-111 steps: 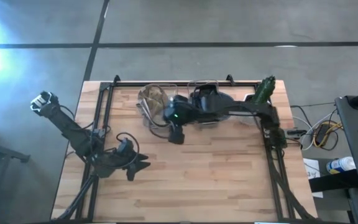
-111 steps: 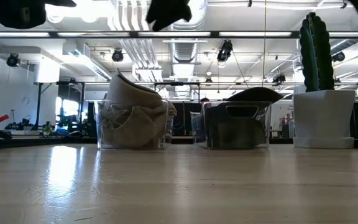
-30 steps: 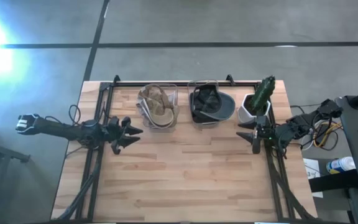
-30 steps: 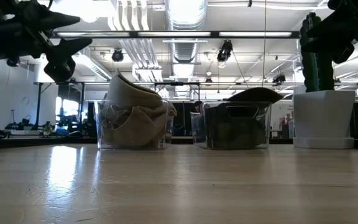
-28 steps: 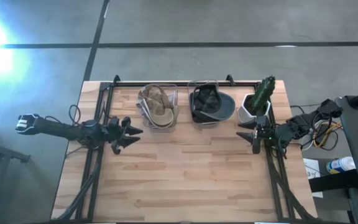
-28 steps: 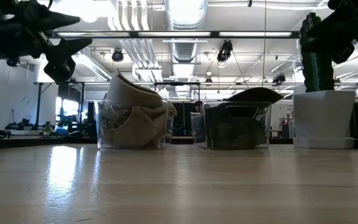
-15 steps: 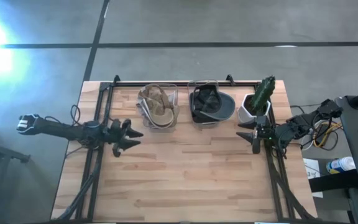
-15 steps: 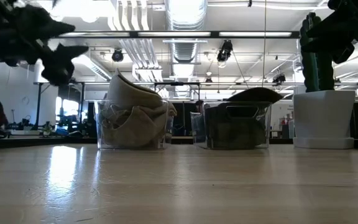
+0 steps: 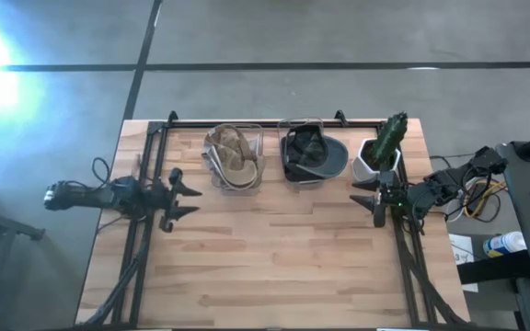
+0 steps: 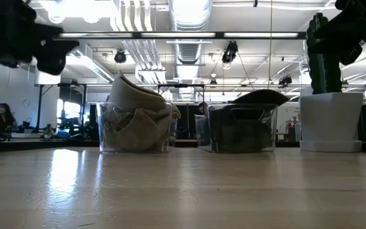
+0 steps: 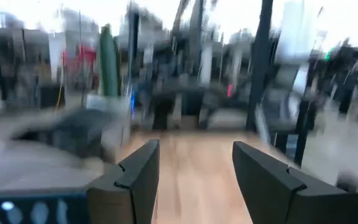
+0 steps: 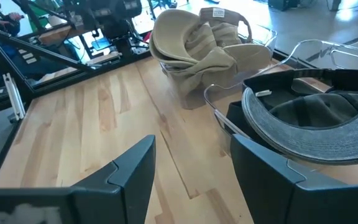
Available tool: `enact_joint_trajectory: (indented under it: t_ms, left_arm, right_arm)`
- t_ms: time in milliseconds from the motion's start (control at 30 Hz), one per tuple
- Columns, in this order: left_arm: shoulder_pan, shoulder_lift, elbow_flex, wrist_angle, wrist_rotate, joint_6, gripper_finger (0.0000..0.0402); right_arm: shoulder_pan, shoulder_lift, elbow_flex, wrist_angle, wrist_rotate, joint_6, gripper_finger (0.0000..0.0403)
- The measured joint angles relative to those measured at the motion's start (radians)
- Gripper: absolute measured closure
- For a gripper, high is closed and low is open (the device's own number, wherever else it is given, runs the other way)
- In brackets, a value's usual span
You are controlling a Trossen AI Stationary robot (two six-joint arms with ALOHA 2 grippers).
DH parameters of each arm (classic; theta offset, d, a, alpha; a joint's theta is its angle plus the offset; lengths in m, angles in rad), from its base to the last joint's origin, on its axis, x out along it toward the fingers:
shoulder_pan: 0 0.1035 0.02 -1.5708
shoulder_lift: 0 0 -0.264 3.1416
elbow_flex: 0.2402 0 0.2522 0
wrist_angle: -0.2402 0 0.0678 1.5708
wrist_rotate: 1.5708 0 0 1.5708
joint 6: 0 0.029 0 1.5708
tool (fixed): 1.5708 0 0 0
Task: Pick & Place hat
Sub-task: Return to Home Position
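Note:
Several tan hats are piled in a clear bin at the table's far side, also seen in the low view and the right wrist view. A dark grey hat lies in a second clear bin beside it, its brim over the rim. My left gripper hangs open above the table's left side, short of the tan bin. My right gripper waits open at the right edge, pointing toward the bins.
A cactus in a white pot stands at the far right corner, right of the dark hat's bin. A black frame runs along the far edge and down both sides. Bare wood fills the middle and near half.
My left gripper has drawn back a little toward the table's left edge, staying open; its wrist picture is smeared by the motion. The right arm has pulled back from over the bins to the table's right edge; both bins of hats have kept still.

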Motion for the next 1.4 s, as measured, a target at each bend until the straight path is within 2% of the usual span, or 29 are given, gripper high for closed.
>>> enact_joint_trajectory:
  t_ms: [200,433,700,1400]
  left_arm:
    - [0.071,0.001,-0.001,-0.053,0.009,-0.047,0.0205]
    - [0.199,0.0,-0.001,-0.107,0.074,-0.118,0.0205]
    - [0.163,0.0,-0.002,-0.114,0.075,-0.114,0.0205]
    - [0.164,0.003,0.001,-0.105,0.076,-0.148,0.0205]
  right_arm:
    - [0.0,0.003,0.0,0.001,0.0,0.0,0.02]
    - [0.0,0.005,0.0,0.001,0.0,0.0,0.02]
    - [0.0,0.005,0.0,0.001,0.0,0.0,0.02]
    - [0.0,0.006,0.0,0.001,0.0,0.0,0.02]
